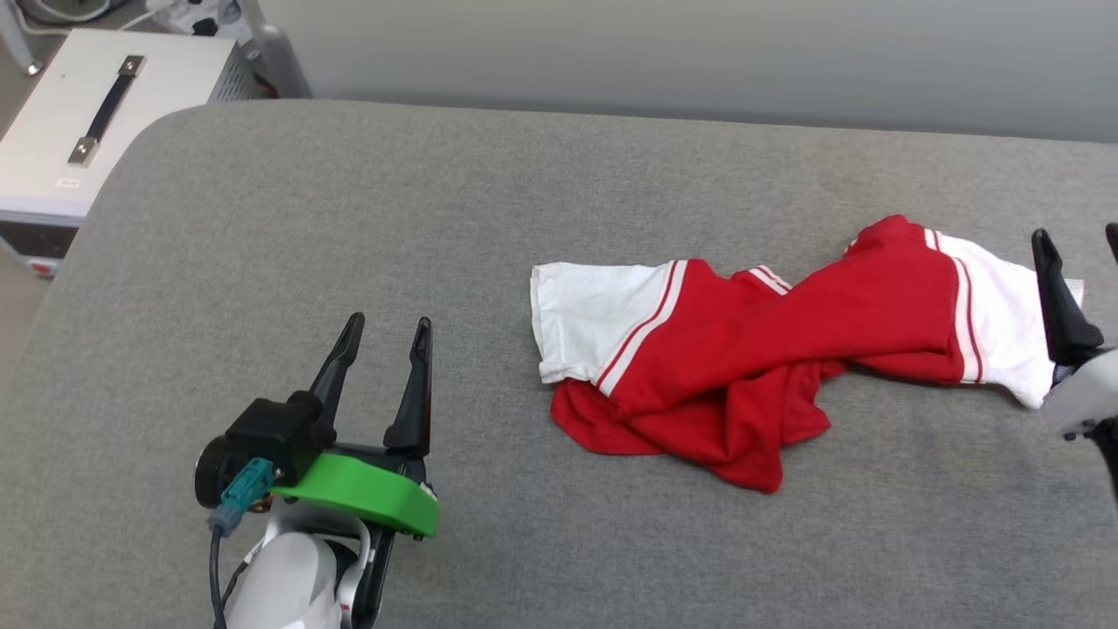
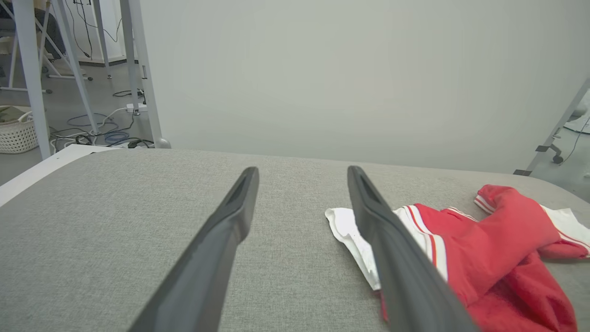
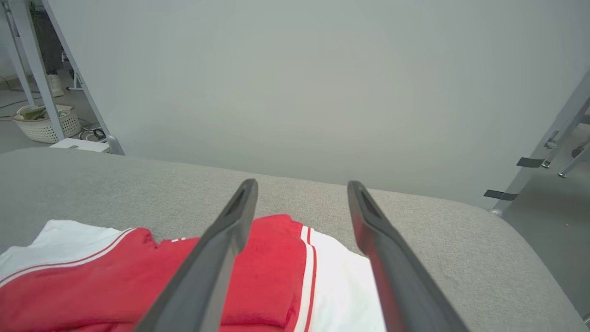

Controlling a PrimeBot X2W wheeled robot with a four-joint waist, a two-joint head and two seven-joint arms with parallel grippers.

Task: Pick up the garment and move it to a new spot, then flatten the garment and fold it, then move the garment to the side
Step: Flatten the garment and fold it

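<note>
garment [image 1: 751,349] lies crumpled on the bench's [image 1: 349,192] right half. left gripper [image 1: 389,321], jaws wide and empty, sits well apart near the front-left; right gripper [image 1: 1076,232], also spread and empty, hovers at the white sleeve [image 1: 1004,323]. each should likely pinch 1 sleeve, lifting together.

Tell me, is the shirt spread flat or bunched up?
Bunched up: the garment lies twisted, body rumpled over itself, white sleeves at either end.
</note>
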